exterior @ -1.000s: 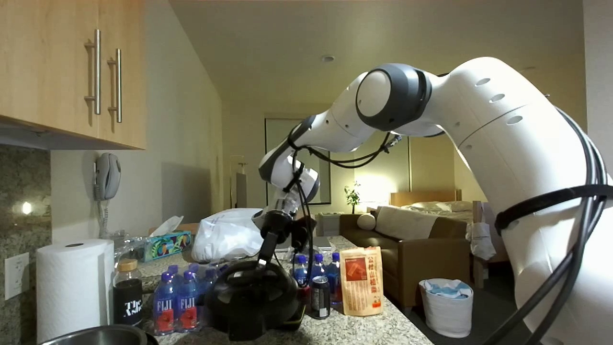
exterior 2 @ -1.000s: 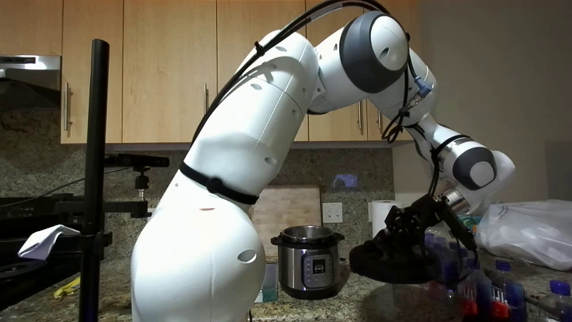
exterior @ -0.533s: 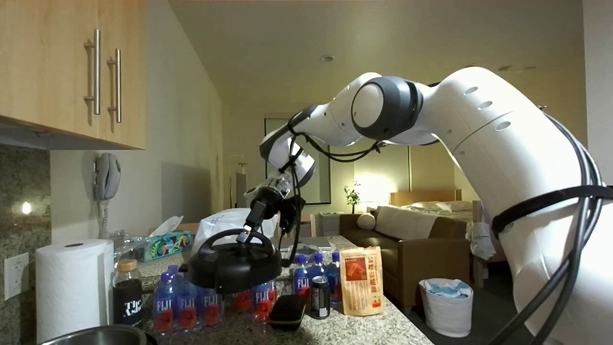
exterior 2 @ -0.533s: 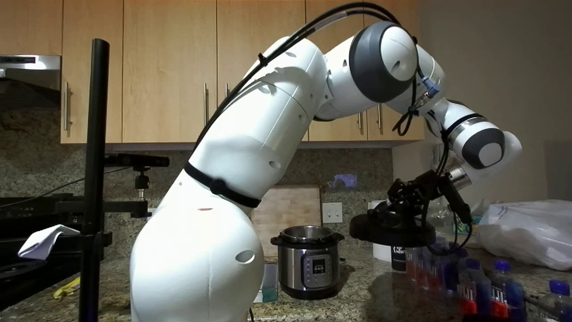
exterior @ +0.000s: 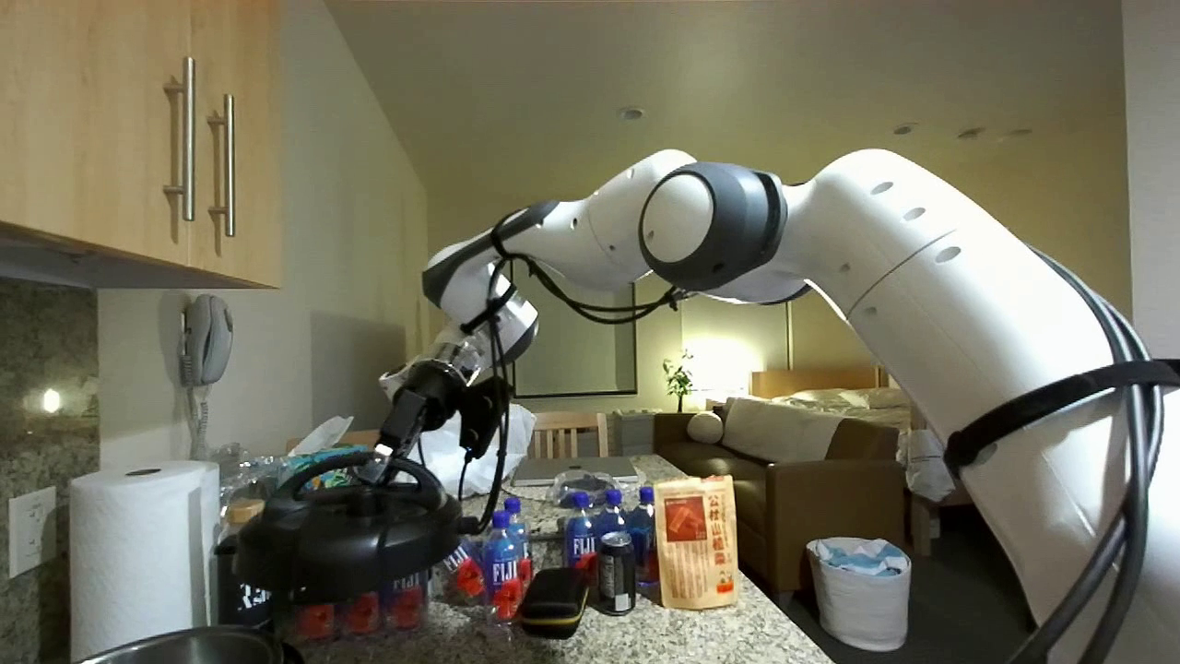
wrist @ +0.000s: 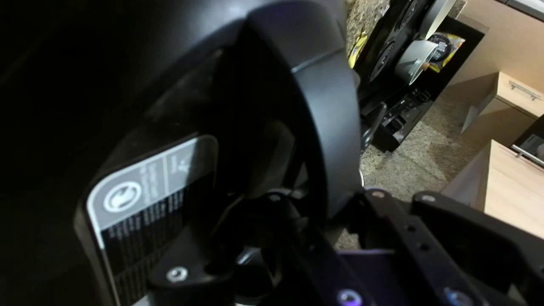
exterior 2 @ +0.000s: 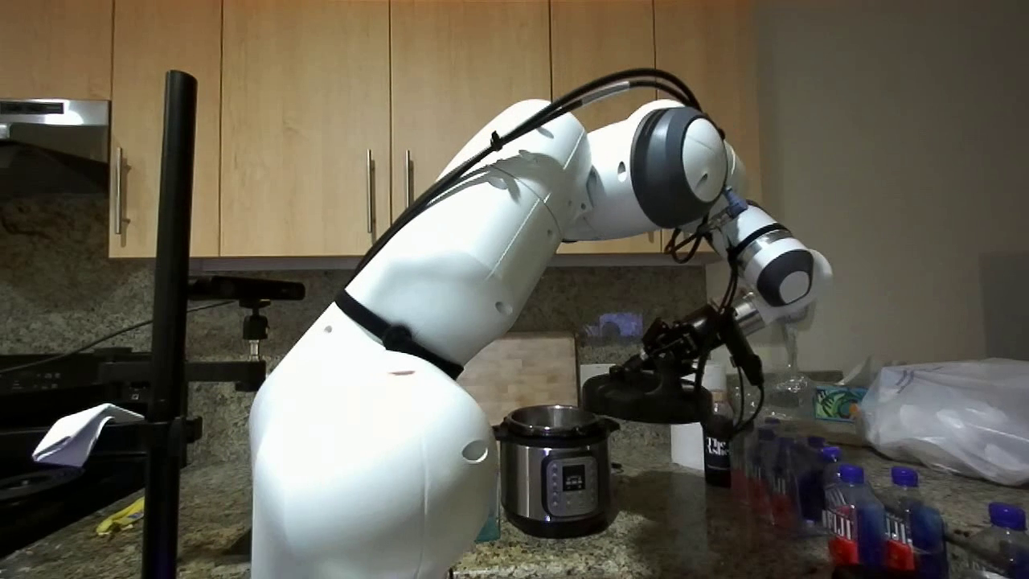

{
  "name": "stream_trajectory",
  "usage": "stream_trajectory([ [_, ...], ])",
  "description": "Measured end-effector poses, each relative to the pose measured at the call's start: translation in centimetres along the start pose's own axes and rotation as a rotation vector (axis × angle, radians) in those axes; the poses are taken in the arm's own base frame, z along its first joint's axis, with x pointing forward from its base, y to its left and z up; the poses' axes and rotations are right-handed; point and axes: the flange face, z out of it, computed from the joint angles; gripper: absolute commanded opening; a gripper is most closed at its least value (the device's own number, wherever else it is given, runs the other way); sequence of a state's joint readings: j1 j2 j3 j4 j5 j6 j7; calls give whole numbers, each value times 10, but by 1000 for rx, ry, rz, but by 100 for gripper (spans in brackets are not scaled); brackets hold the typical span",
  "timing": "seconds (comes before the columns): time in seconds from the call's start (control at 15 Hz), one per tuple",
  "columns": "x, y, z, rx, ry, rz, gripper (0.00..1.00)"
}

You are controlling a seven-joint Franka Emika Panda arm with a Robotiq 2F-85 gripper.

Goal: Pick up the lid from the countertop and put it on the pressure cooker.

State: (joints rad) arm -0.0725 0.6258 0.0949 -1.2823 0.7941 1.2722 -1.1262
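Note:
The lid is black, round and slightly domed, with an arched handle. It hangs in the air, roughly level, in both exterior views (exterior: 346, 544) (exterior 2: 643, 400). My gripper (exterior: 376, 468) is shut on the lid's handle from above; in the wrist view the handle (wrist: 335, 127) passes between the fingers (wrist: 321, 204). The pressure cooker (exterior 2: 555, 482) stands open on the counter, steel-bodied with a black top ring. The lid is above it and to its right in that exterior view. Elsewhere only the cooker's rim (exterior: 184, 641) shows, below and left of the lid.
A paper towel roll (exterior: 143, 563) and a black jar (exterior 2: 717, 454) stand near the lid. Several water bottles (exterior: 502, 567), a black case (exterior: 553, 601), a can (exterior: 616, 572) and a paper pouch (exterior: 696, 544) stand on the counter. A cutting board (exterior 2: 518, 374) leans behind the cooker.
The lid, held in my gripper, has risen from low over the counter. It has then moved left in both exterior views, closer to the cooker.

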Motion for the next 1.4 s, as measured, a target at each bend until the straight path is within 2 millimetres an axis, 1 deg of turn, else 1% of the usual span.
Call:
stream_trajectory([
  [0.27,50,-18,49,26,-70,-33,4],
  [0.47,76,-24,83,44,-122,-39,4],
  [0.67,91,-15,119,66,-177,-35,3],
  [0.93,101,6,164,89,-251,-35,3],
  [1.13,117,3,185,104,-271,-49,3],
  [1.4,132,1,194,77,-300,-52,3],
])
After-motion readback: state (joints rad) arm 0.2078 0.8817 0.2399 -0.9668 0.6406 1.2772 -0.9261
